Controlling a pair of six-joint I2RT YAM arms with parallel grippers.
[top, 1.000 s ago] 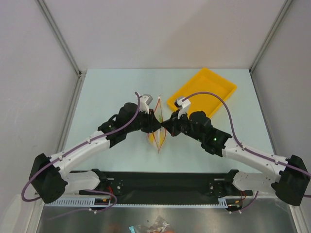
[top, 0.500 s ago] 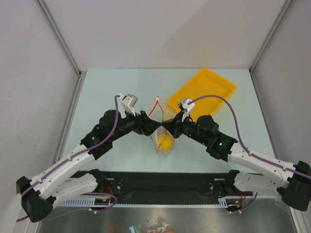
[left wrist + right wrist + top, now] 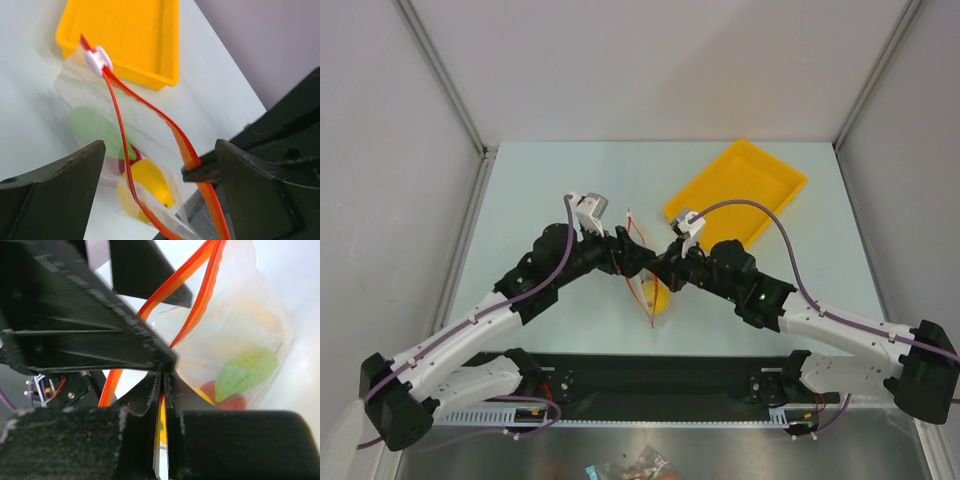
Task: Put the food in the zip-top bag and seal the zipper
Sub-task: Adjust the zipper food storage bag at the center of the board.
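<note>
The right gripper [image 3: 161, 385] has its jaws pressed together on one side of the zipper [image 3: 120, 125]. Only a thin slit shows between the two fingers, and the orange strip runs through it. In the left wrist view the same pinch appears at lower right, where a dark fingertip bites the strip.

The left gripper [image 3: 160, 150] has its jaws wide apart, one finger at the lower left of its own view and one at the lower right. Both red-orange strips pass through the gap without being squeezed. The strips spread away from each other there, so the mouth is not closed along that stretch. They meet again at the white slider [image 3: 98, 58] in the upper left of that view.

The zip-top bag [image 3: 75, 95] hangs from these strips with all three food pieces inside it. The green vegetable [image 3: 92, 127] is highest in the left wrist view, the red fruit [image 3: 125, 162] is just below it and the lemon [image 3: 150, 182] is lowest. The three sit close together, seen through the plastic.

In the top view the two grippers meet at the centre of the frame with the bag between them. The lemon shows as a yellow patch just below the right jaws. The yellow tray [image 3: 760, 165] lies on the pale surface [image 3: 550, 180] to the upper right of the bag, close to it but apart. I cannot tell whether the bottom of the bag rests on the surface.
</note>
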